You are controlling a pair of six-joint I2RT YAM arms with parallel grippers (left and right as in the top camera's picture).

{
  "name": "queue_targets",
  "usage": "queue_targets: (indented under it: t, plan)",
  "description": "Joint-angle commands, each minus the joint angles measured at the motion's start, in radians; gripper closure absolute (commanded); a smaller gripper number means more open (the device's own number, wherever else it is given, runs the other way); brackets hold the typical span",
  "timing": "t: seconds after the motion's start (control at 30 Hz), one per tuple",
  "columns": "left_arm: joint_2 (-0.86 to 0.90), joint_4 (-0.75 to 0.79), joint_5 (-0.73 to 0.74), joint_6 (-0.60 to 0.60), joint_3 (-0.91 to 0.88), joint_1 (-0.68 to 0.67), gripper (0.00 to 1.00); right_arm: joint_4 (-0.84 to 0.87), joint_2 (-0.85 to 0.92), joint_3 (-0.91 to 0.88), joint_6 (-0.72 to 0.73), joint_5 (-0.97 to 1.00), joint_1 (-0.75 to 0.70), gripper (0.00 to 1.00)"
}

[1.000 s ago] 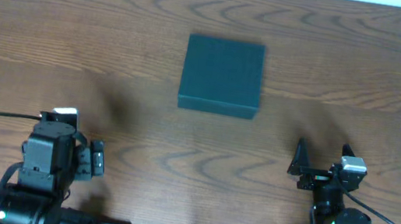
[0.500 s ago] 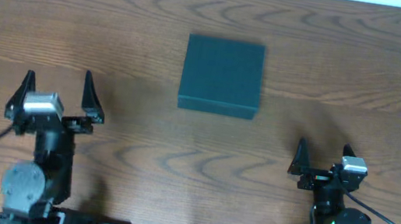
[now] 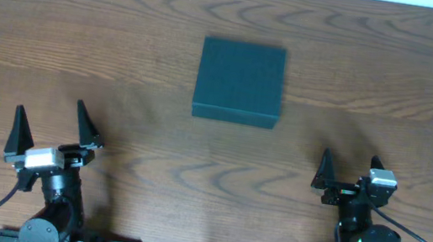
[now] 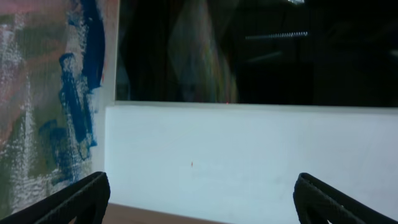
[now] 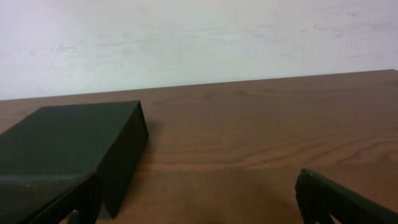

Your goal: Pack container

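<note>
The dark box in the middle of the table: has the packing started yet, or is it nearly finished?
Nearly finished, it seems. The container sits shut on the wooden table, with nothing to pack in view. The left gripper and right gripper are both open, empty and well short of it. Only the left arm's return to rest remains.

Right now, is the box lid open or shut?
Shut. The container shows an unbroken flat dark top from overhead, and the right wrist view shows the lid lying flush on its walls, with neither pincer touching it.
</note>
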Motion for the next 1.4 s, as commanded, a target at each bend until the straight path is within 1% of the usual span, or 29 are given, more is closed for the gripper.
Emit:
queue_targets:
  t: [0.0, 0.07, 0.13, 0.23, 0.33, 0.4, 0.5, 0.57, 0.67, 0.7, 1.37]
  plan:
    - [-0.031, -0.003, 0.027, 0.078, -0.039, 0.006, 0.05, -0.005, -0.006, -0.002, 0.004, 0.003, -0.011, 0.01]
    - [-0.032, -0.042, 0.054, 0.135, -0.039, 0.006, 0.05, -0.005, -0.006, -0.002, 0.004, 0.003, -0.011, 0.01]
    - [-0.032, -0.111, 0.06, 0.122, -0.039, 0.006, 0.05, -0.005, -0.006, -0.002, 0.004, 0.003, -0.011, 0.01]
    - [-0.032, -0.253, 0.061, 0.023, -0.039, 0.006, 0.05, -0.005, -0.006, -0.002, 0.004, 0.003, -0.011, 0.01]
    - [-0.032, -0.324, 0.086, 0.006, -0.039, 0.006, 0.05, -0.005, -0.006, -0.002, 0.004, 0.003, -0.011, 0.01]
    - [-0.032, -0.393, 0.085, -0.057, -0.039, 0.006, 0.05, -0.005, -0.006, -0.002, 0.004, 0.003, -0.011, 0.01]
    - [-0.032, -0.505, 0.085, -0.188, -0.039, 0.006, 0.05, -0.005, -0.006, -0.002, 0.004, 0.003, -0.011, 0.01]
    - [-0.032, -0.547, 0.086, -0.205, -0.039, 0.006, 0.05, -0.005, -0.006, -0.002, 0.004, 0.003, -0.011, 0.01]
    - [-0.032, -0.622, 0.096, -0.199, -0.038, 0.006, 0.05, -0.005, -0.006, -0.002, 0.004, 0.003, -0.011, 0.01]
    - [-0.031, -0.621, 0.111, -0.17, -0.038, 0.006, 0.05, -0.005, -0.006, -0.002, 0.004, 0.003, -0.011, 0.01]
    - [-0.031, -0.618, 0.11, -0.171, -0.038, 0.006, 0.05, -0.005, -0.006, -0.002, 0.004, 0.003, -0.011, 0.01]
